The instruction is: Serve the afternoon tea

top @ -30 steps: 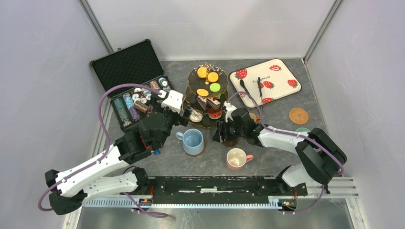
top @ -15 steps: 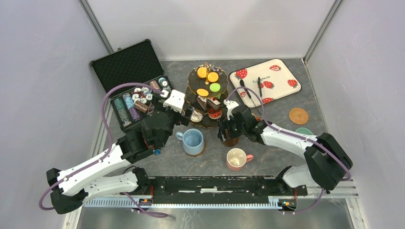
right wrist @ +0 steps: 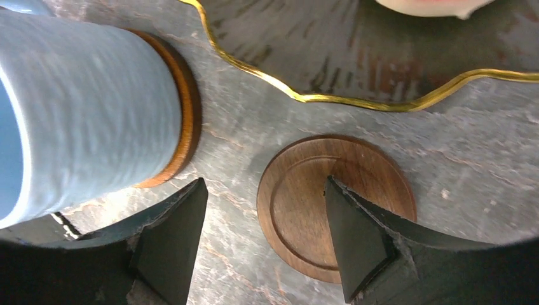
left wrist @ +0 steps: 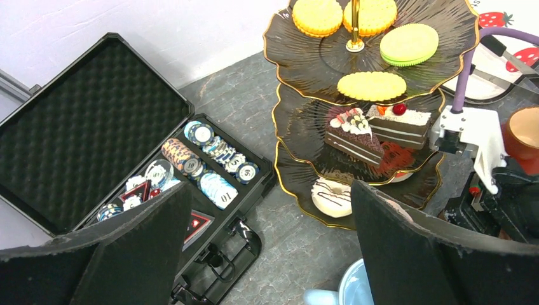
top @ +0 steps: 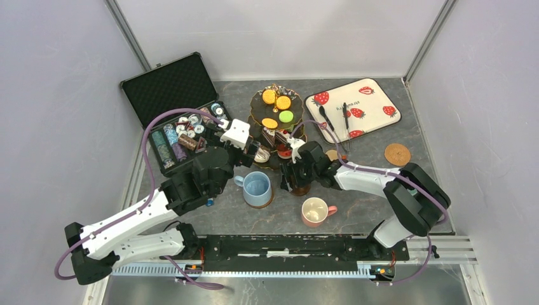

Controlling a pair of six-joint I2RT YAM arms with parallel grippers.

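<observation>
The dark three-tier gold-rimmed stand [top: 274,124] holds yellow and green macarons on top, cake slices [left wrist: 356,130] in the middle and a white donut [left wrist: 332,196] at the bottom. My left gripper [top: 249,159] is open and empty, just left of the bottom tier; in the left wrist view the white donut shows between its fingers. My right gripper [top: 294,183] is open and empty, low over an empty wooden coaster [right wrist: 337,206] in front of the stand. The blue mug [top: 257,189] stands on its coaster [right wrist: 184,121]. The pink mug [top: 314,211] stands nearer. The small brown mug [top: 331,154] sits behind my right arm. The green mug is hidden.
The open black case of poker chips [top: 178,114] lies at the left, close to my left gripper. A strawberry-print tray [top: 353,108] with dark utensils is at the back right. A loose round coaster [top: 397,154] lies to the right.
My right gripper has shifted a little left, towards the blue mug, staying over the wooden coaster. My left gripper has barely moved.
</observation>
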